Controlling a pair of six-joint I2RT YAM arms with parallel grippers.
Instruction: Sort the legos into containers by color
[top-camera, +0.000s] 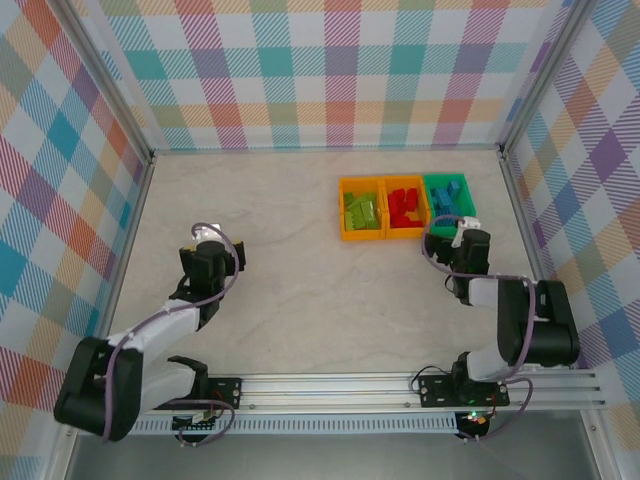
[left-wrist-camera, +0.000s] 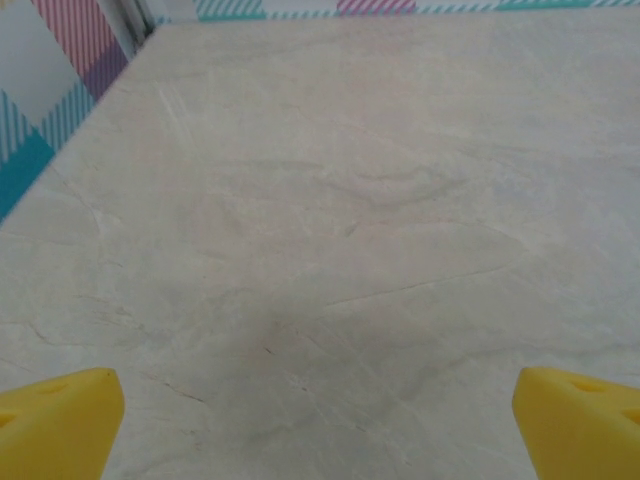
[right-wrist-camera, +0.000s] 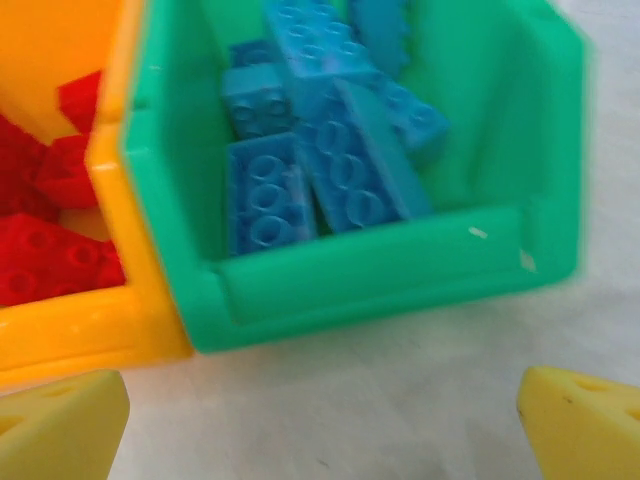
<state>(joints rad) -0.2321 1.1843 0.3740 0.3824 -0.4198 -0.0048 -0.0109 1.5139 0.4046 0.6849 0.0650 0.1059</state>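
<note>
Right jaws were spread wide, gripping nothing, hanging just in front of the green bin (right-wrist-camera: 380, 285) with the blue legos (right-wrist-camera: 320, 170) piled inside. Red legos (right-wrist-camera: 45, 250) sat in the orange bin (right-wrist-camera: 90, 335) touching it. Left jaws were gaping too, empty, over the desk (left-wrist-camera: 350, 200).

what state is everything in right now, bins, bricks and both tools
leftmost orange plastic bin: upright, holds lime green studded bricks
middle orange plastic bin: upright, holds red studded bricks
green plastic bin: upright, holds blue studded bricks
left tool: open, empty, over the pale tabletop
right tool: open, empty, by the green plastic bin's near wall
</note>
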